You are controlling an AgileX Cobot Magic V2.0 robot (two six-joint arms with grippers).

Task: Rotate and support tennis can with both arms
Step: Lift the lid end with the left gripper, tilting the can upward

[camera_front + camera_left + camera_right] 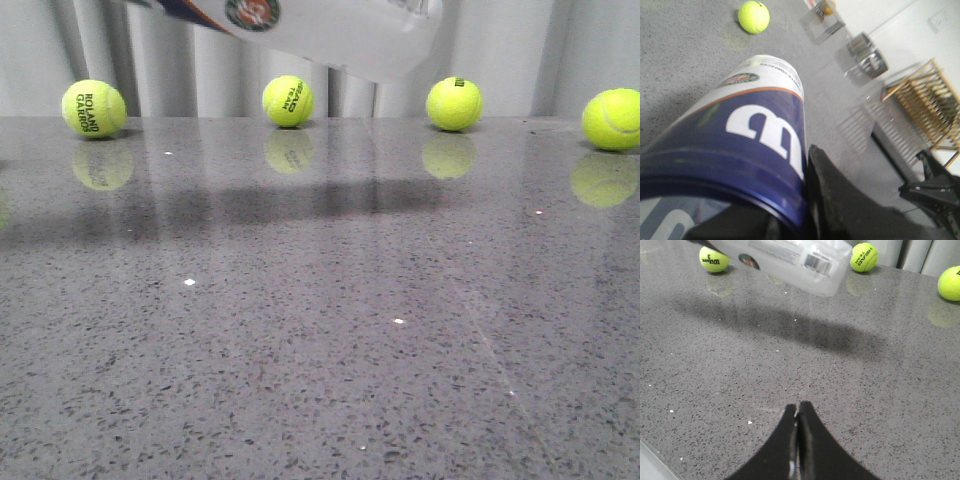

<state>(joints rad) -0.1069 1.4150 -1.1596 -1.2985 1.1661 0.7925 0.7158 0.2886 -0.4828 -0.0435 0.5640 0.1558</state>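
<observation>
Tennis can (790,262), clear-plastic cylinder with white-and-navy label: held aloft above grey speckled worktop (320,330), long axis tilted, navy end clamped by left hand (790,220). Right hand (798,427) (fingers pressed together, empty) lies well apart, facing the can's clear base.

Front view: four balls stand in a row along the far edge of the worktop (320,330), well apart: far-left ball (93,108), mid-left ball (288,100), mid-right ball (454,103), far-right ball (612,119). The can (340,30) hangs tilted above the worktop, clear of it, over the gap between the two middle balls. The near worktop lies in front of all.
</observation>
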